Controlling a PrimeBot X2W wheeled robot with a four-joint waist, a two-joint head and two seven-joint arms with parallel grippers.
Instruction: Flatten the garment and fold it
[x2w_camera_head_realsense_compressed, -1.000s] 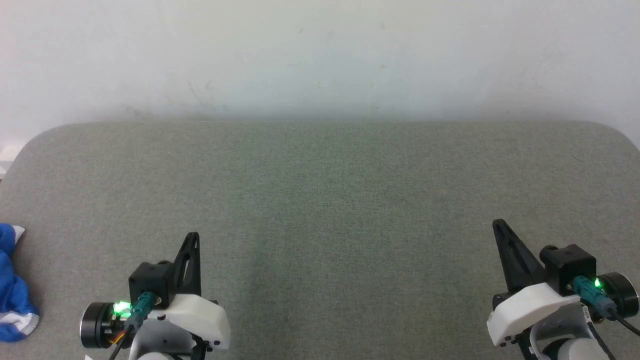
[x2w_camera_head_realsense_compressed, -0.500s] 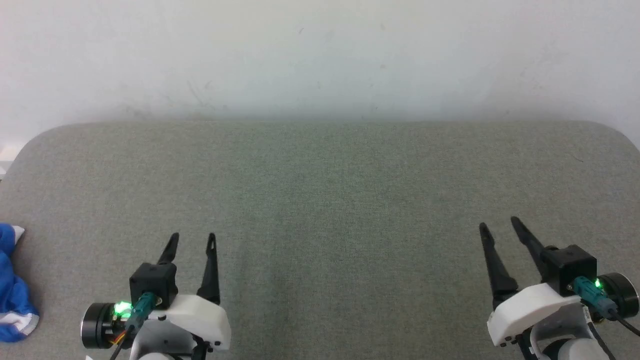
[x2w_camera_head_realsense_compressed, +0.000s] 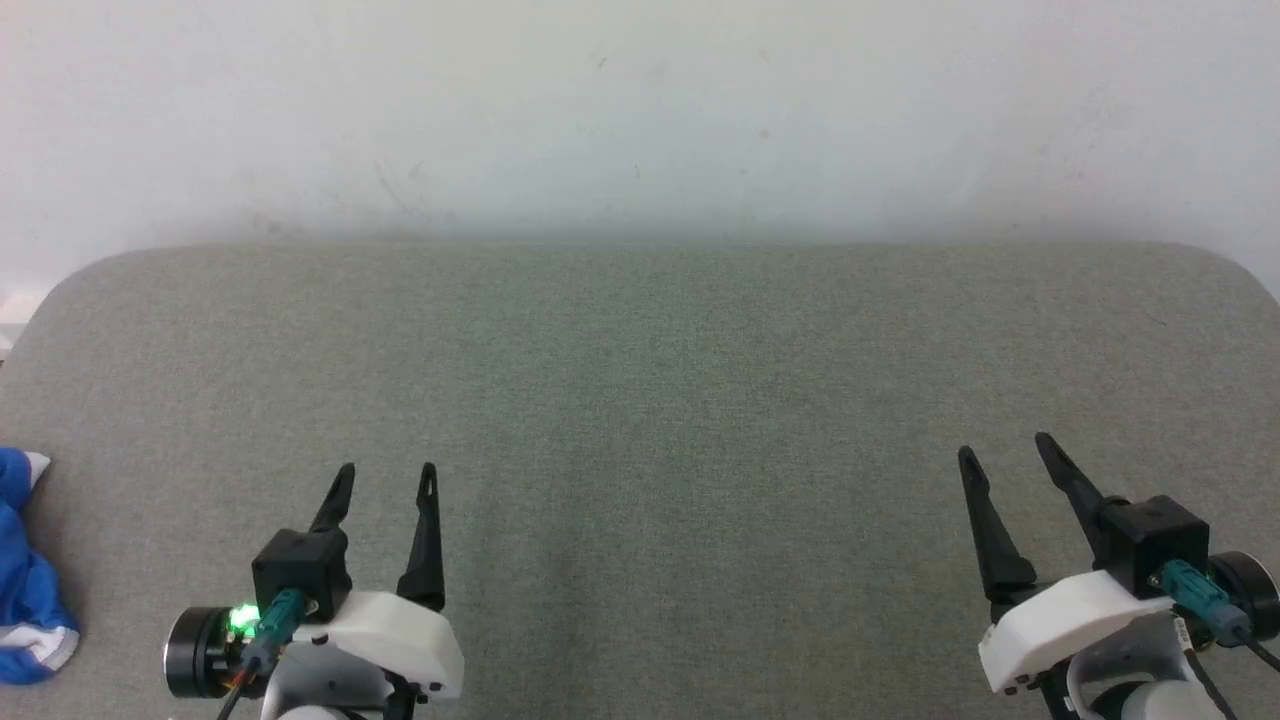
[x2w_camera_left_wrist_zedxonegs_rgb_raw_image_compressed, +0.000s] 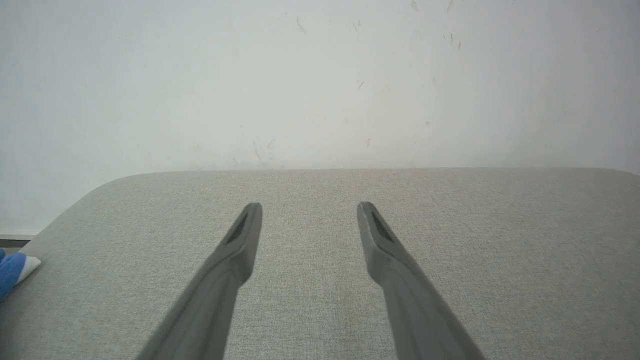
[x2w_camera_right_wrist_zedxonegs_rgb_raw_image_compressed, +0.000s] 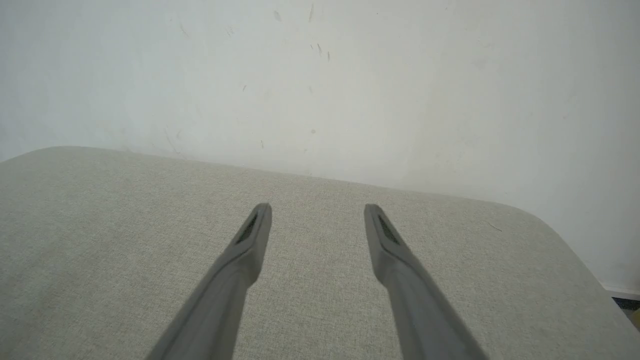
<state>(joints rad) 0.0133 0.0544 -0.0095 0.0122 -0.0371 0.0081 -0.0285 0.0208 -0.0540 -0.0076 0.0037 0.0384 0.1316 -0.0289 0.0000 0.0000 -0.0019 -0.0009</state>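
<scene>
The bright blue shorts (x2w_camera_head_realsense_compressed: 25, 590) lie bunched at the far left edge of the grey padded table (x2w_camera_head_realsense_compressed: 640, 380), cut off by the frame; white trim shows at their lower end. A small blue and white corner of the shorts (x2w_camera_left_wrist_zedxonegs_rgb_raw_image_compressed: 12, 267) peeks in at the left of the left wrist view. My left gripper (x2w_camera_head_realsense_compressed: 388, 472) stands open over the table's front left, well to the right of the shorts, with nothing between its fingers. My right gripper (x2w_camera_head_realsense_compressed: 1005, 447) is open at the front right, also holding nothing. Both pairs of fingers point toward the wall.
A white wall (x2w_camera_head_realsense_compressed: 640, 110) rises directly behind the table's far edge. The table has rounded far corners, and its right edge (x2w_camera_right_wrist_zedxonegs_rgb_raw_image_compressed: 590, 280) runs out of the frame at the far right.
Both grippers went from shut a second ago to open, and their fingers have spread slightly more since half a second ago. The shorts have not moved.
</scene>
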